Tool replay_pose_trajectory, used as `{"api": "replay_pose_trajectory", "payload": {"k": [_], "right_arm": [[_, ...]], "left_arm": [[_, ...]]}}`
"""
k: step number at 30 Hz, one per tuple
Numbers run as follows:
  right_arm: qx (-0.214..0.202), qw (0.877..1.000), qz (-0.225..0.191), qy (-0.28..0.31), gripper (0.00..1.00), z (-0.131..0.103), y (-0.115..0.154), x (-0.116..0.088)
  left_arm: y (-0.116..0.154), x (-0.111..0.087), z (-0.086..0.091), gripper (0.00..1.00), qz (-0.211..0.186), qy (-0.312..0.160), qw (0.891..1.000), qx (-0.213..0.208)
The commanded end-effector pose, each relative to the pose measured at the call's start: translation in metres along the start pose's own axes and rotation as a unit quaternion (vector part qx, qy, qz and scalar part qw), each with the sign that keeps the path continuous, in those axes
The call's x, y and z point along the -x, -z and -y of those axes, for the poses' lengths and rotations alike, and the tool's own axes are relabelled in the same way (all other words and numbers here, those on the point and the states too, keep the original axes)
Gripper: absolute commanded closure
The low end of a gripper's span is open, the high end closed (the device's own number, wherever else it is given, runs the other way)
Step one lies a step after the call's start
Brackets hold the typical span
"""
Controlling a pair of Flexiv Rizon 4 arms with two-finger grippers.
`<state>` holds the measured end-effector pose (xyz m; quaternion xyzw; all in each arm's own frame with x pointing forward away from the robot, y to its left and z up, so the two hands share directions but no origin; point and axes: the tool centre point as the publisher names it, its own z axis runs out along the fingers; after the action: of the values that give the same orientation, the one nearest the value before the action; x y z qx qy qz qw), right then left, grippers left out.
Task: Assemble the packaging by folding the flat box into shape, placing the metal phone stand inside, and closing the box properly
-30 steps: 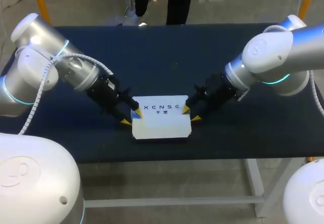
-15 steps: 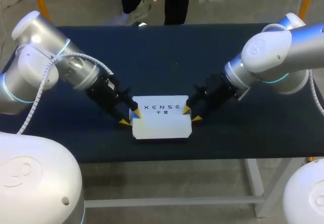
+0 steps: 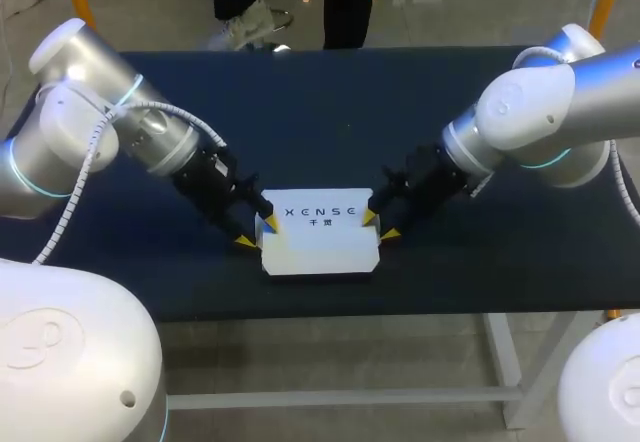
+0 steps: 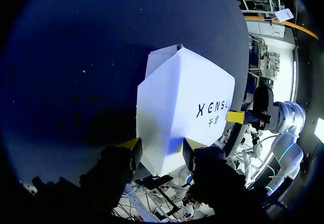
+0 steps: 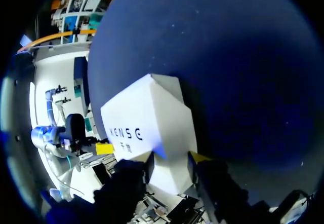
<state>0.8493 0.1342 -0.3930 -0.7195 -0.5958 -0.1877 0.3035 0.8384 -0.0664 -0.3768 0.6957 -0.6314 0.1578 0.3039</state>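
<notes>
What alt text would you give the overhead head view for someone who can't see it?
A white box sits on a dark blue table, held between two silver robot arms. The left gripper clamps its left end and the right gripper its right end.

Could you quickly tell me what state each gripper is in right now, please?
Left gripper: jaws closed on one end of the white box.
Right gripper: jaws closed on the box's other end.

Dark blue table (image 3: pixel 330 102), matte top, white metal frame (image 3: pixel 340 398) under its front edge
</notes>
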Motion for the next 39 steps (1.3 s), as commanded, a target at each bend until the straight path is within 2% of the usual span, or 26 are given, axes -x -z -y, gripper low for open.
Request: {"api": "replay_pose_trajectory", "payload": {"k": [1, 9, 39], "right_arm": [[0.003, 1.0, -0.001, 0.001, 0.53, 0.002, -0.004, 0.003], [-0.004, 1.0, -0.003, 0.002, 0.52, 0.003, -0.011, -0.001], [-0.028, 0.999, -0.004, -0.023, 0.51, 0.003, 0.006, -0.017]], "left_arm": [[-0.003, -0.003, 0.003, 0.44, 0.005, -0.002, 1.0, 0.004], [-0.006, -0.01, 0.001, 0.45, 0.014, -0.01, 1.0, 0.01], [0.002, -0.016, -0.006, 0.38, 0.031, 0.005, 0.999, 0.01]]}}
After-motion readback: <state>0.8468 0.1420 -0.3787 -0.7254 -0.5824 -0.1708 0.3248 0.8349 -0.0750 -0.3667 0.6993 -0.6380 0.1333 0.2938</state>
